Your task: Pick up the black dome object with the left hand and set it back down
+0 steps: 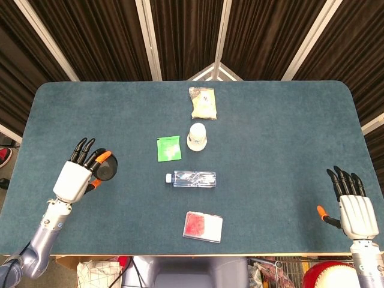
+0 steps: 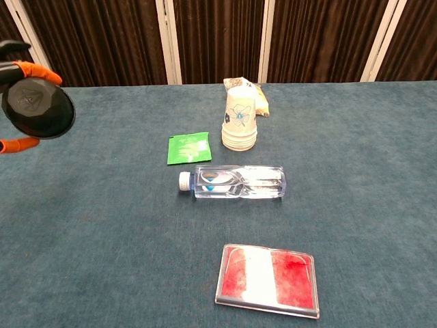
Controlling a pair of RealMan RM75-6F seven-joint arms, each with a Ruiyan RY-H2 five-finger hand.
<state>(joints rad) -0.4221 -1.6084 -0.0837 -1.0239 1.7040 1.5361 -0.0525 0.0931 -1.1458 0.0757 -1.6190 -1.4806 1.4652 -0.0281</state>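
One black dome object [image 2: 37, 111] sits pinched in the raised left hand [image 1: 77, 177], above the table [image 1: 270, 132].

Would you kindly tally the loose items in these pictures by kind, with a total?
Black dome object: 1
Water bottle: 1
Paper cup stack: 1
Green packet: 1
Snack bag: 1
Red-and-white clear case: 1
Total: 6
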